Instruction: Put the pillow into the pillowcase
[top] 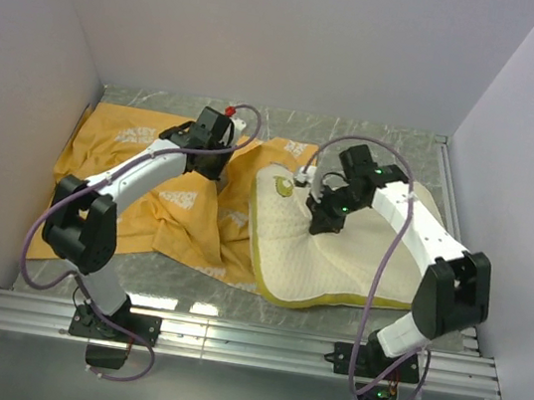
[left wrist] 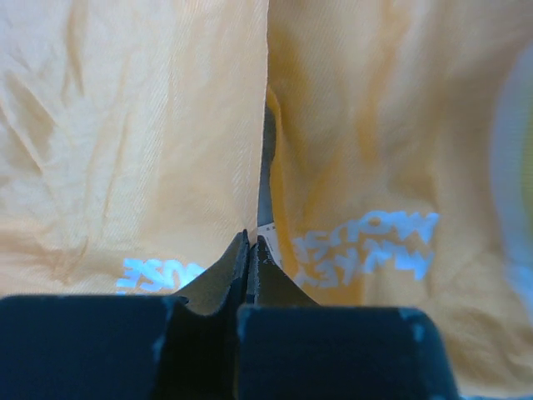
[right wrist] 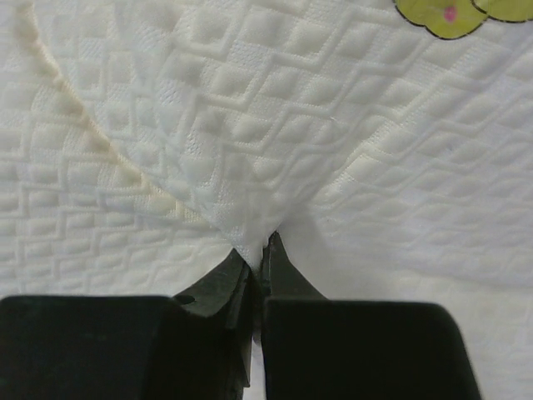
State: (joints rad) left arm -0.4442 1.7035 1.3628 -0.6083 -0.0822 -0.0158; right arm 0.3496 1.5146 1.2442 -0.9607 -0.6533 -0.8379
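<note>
- Table (top: 279,121): grey marbled surface, carrying both cloth items.
- Pillowcase (top: 139,181): lying crumpled across the left half, orange-yellow reverse side up, no blue face in view. Right edge touching the pillow's left border. No open mouth visible. Step judged as early: taking hold of both items, insertion not begun.
- Pillow (top: 338,266): cream-white, quilted, yellow-green band round the edge. On the right half, partly held up by the right gripper, wholly outside the pillowcase.
- Left gripper (top: 211,157): set on the far middle of the pillowcase. In the wrist view (left wrist: 252,246), fingers pressed together where two folds meet, a cloth edge apparently nipped between the tips. One layer or two: cannot tell.
- Right gripper (top: 324,219): holding up the pillow's far-middle area. In the wrist view (right wrist: 260,250), fingers closed on a pinch of quilted cover, puckers radiating from the tips.
- Next move, as judged: single layer of the hem to be lifted so the mouth gapes, then the pillow's near corner drawn leftward toward it. Risk of grabbing both layers and keeping the mouth sealed.
- Motif (right wrist: 450,12): yellow-green shape with dark outline and pink dot, on the pillow cover. No wording.
- Lettering (left wrist: 366,246): pale blue show-through print on the pillowcase, mirrored and blurred. Possibly "MOUSE", not reliably readable.
</note>
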